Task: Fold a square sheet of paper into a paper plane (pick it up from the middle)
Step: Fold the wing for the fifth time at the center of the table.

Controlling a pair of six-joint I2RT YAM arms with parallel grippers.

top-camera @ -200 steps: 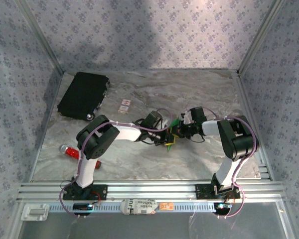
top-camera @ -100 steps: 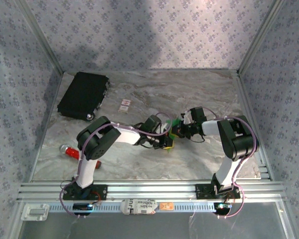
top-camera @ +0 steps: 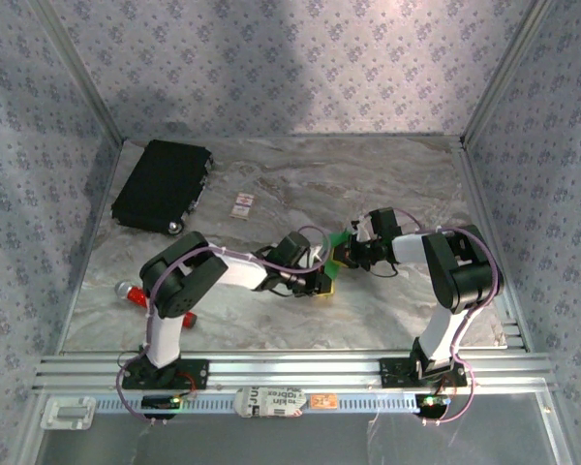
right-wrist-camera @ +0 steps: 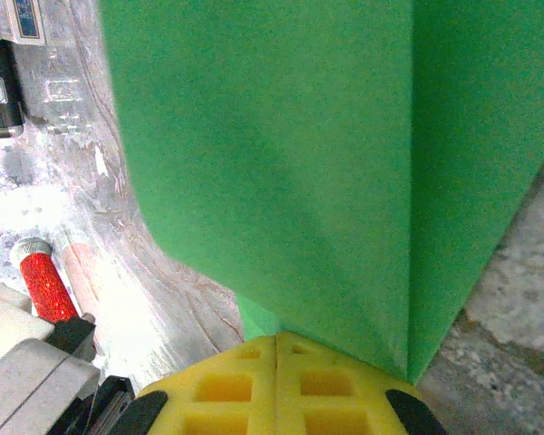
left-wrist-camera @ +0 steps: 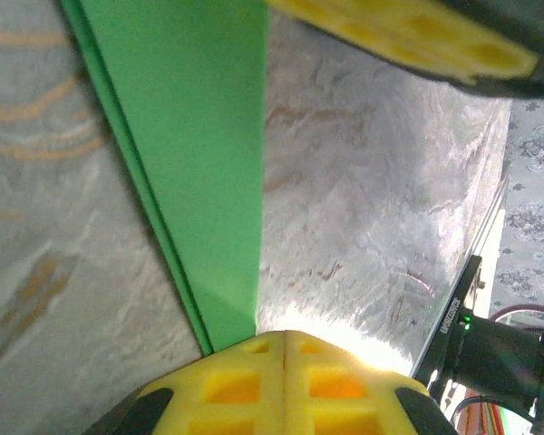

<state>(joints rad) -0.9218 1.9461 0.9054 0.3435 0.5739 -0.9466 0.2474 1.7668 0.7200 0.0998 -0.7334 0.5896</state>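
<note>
Since a second earlier, the left arm [top-camera: 189, 276] has dropped its elbow and drawn its claw back toward the near edge of the table [top-camera: 387, 174]; the right arm [top-camera: 460, 266] has barely shifted.

Two arms stand on the rail along the near edge, one at each side. One red bar-shaped tool [top-camera: 134, 294] lies close to the left edge, well apart from both claws; the right wrist view shows it too [right-wrist-camera: 36, 276].

Two claws meet around the middle of the table. The left gripper [top-camera: 321, 281] sits nearer the front, and its yellow pads [left-wrist-camera: 236, 390] are pressed together on the lower end of the one green paper sheet [left-wrist-camera: 199, 163], which rises from them as a long folded strip. The right gripper [top-camera: 351, 254] lies just beyond and to the right, and its own pads [right-wrist-camera: 227, 390] are clamped on a corner of the same sheet [right-wrist-camera: 281, 154], where a straight crease runs up from the seam. From above, only a small patch of green [top-camera: 341, 239] shows between the two claws.

Farther back, one small white card [top-camera: 242, 204] rests flat on the marble. Beyond it, one black case [top-camera: 163, 184] lies in the far left corner.
</note>
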